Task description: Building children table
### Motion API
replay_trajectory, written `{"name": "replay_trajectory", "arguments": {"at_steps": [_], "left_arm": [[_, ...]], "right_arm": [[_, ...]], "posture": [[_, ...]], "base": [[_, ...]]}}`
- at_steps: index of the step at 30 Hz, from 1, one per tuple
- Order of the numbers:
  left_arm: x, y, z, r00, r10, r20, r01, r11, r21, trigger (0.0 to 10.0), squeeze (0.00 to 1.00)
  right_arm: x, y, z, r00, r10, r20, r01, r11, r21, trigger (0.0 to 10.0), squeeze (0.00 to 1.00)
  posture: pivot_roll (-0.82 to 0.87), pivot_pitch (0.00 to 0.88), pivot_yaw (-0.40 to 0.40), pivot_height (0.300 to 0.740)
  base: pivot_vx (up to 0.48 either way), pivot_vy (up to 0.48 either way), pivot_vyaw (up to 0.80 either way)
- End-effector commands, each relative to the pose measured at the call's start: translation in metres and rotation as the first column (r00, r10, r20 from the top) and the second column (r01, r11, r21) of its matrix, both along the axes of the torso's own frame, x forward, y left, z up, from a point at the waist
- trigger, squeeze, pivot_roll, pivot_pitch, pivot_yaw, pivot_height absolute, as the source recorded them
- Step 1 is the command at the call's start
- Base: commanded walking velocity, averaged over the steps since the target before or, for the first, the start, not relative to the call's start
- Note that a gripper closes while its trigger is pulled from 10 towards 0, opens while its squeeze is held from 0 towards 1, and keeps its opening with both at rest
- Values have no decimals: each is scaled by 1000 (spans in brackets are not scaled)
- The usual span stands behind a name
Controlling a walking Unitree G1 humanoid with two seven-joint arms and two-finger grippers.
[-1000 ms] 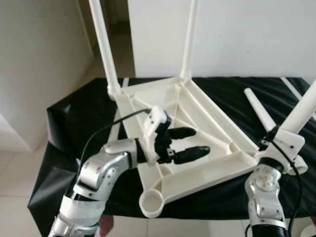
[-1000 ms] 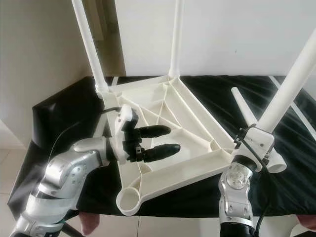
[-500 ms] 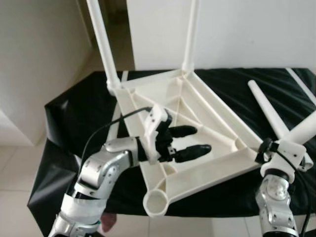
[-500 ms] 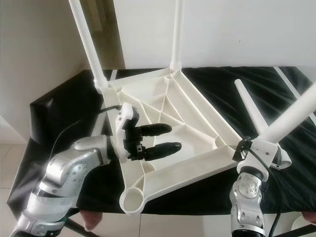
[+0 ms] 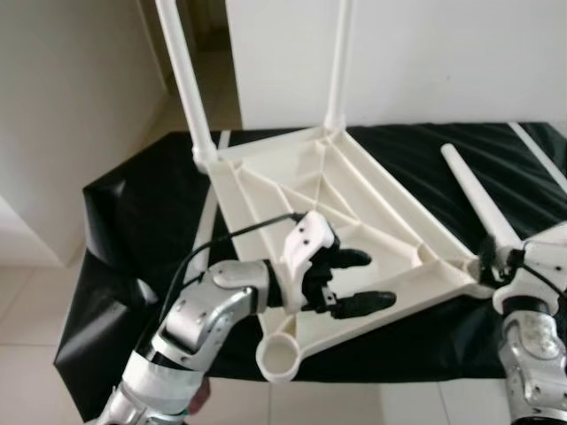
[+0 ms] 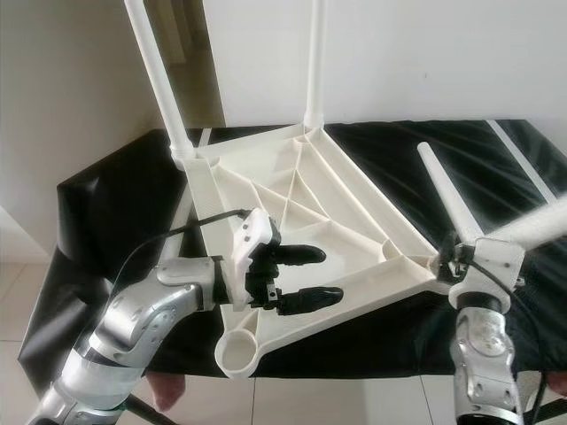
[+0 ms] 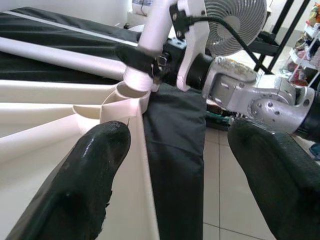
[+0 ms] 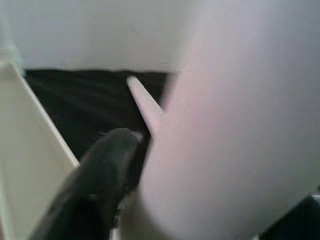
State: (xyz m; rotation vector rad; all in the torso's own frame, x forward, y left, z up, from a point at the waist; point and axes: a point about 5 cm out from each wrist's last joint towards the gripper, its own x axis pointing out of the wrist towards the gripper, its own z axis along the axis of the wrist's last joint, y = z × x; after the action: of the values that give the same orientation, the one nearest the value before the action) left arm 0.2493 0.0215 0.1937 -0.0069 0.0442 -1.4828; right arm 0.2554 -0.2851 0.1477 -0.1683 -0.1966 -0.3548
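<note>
The white table top (image 5: 381, 199) lies upside down on a black-covered surface (image 5: 133, 221). Two white legs (image 5: 182, 71) (image 5: 341, 62) stand upright in its far corners. The near left socket (image 5: 279, 354) is empty. My right gripper (image 6: 457, 257) is shut on a third leg (image 6: 540, 221), tilted to the right, with its base at the near right corner socket (image 7: 132, 92). A fourth leg (image 6: 447, 199) lies loose on the cloth beside it. My left gripper (image 5: 376, 280) is open and holds nothing, its fingers (image 7: 90, 170) above the top's near rim.
The black surface ends close in front of the table top, with pale tiled floor (image 5: 35, 301) below and to the left. A white wall (image 5: 443, 53) rises behind. A fan (image 7: 235, 20) and cluttered shelves stand beyond my right arm.
My right gripper has tipped its leg further to the right at the near right corner. My left gripper has moved right and nearer, toward the front rim.
</note>
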Motion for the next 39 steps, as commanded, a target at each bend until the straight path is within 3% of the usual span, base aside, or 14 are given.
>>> {"name": "replay_trajectory", "arguments": {"at_steps": [1, 13, 19, 20, 22, 23, 29, 33, 39], "left_arm": [[0, -1, 2, 1000, 19, 18, -19, 1000, -3, 10000, 0], [2, 1, 2, 999, 30, 31, -30, 1000, -2, 10000, 0], [3, 1, 2, 999, 29, 34, -29, 1000, 3, 10000, 0], [3, 1, 1, 999, 28, 40, -29, 1000, 10, 10000, 0], [4, 1, 1, 999, 28, 44, -29, 999, 16, 10000, 0], [4, 0, 1, 998, 24, 50, -25, 999, 19, 10000, 0], [4, -1, 2, 998, 16, 53, -17, 1000, 17, 10000, 0], [3, 0, 2, 998, 20, 52, -21, 1000, 16, 10000, 0], [3, 4, 2, 998, 30, 50, -30, 999, 17, 10000, 0]], "right_arm": [[0, -1, 3, 1000, 20, 20, -21, 1000, 13, 0, 0], [7, 1, 5, 995, 95, 13, -95, 995, 28, 0, 0], [9, -6, 10, 990, 144, 3, -144, 989, 16, 0, 0], [11, -9, 11, 987, 158, -6, -158, 987, 23, 2000, 0], [11, -10, 11, 986, 167, -12, -166, 986, 30, 2000, 0], [14, -9, 11, 979, 202, -17, -201, 979, 40, 10000, 0], [17, -1, 8, 955, 296, -9, -295, 953, 77, 10000, 0], [15, 11, -6, 931, 363, -38, -356, 927, 117, 10000, 0], [8, 12, -22, 924, 375, -79, -361, 921, 151, 10000, 0]], "posture": [[-42, 0, 30, 740], [-36, 0, 26, 740], [-39, 0, 31, 740], [-39, 0, 31, 740], [-39, 0, 31, 740], [-45, 0, 34, 740], [-44, 0, 34, 740], [-34, 0, 31, 740], [-24, 0, 33, 740]], "base": [[0, 0, 0], [0, 0, 0], [0, 0, 0], [0, 0, 0], [0, 0, 0], [0, 0, 0], [0, 0, 0], [0, 0, 0], [0, 0, 0]]}}
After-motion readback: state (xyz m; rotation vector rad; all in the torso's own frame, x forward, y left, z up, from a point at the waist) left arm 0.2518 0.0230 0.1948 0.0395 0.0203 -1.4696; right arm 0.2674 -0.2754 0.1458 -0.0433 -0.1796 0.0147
